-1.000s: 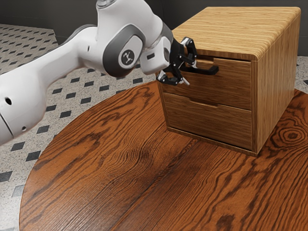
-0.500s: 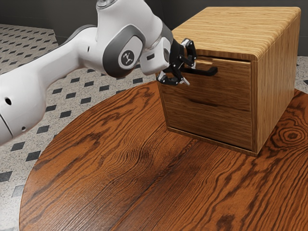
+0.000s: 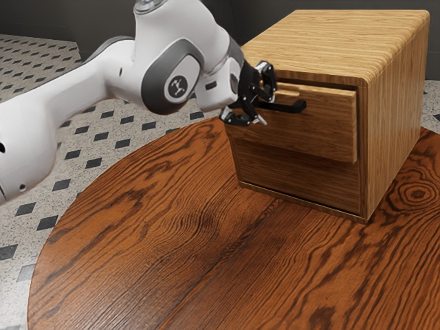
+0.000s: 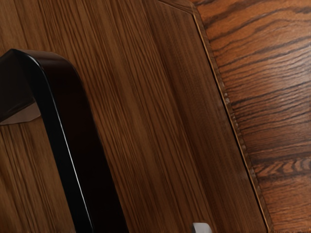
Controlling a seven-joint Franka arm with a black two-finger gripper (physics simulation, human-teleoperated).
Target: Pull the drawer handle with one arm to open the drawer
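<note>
A round dark-wood tabletop (image 3: 206,261) with bold grain sits over a speckled floor (image 3: 41,62) set with small dark diamonds. The white arm (image 3: 103,82) comes in from the exterior view's left and crosses above the tabletop's far edge. A light-wood cabinet (image 3: 344,34) stands upright by that far edge, toward the exterior view's right, with its two stacked fronts facing the arm. The upper drawer (image 3: 323,124) is slid partway out, so its front stands forward of the cabinet's frame and throws a shadow on the lower drawer (image 3: 302,175), which sits flush and closed. A black bar handle (image 3: 289,106) runs across the upper drawer's front near its top edge. The black claw (image 3: 249,100) is open around the end of that handle nearest the arm, with one finger above the bar and one below. In the wrist view the handle's glossy black bend lies close under the hand against the drawer's striped wood, and the darker tabletop shows beyond the wood's edge.
</note>
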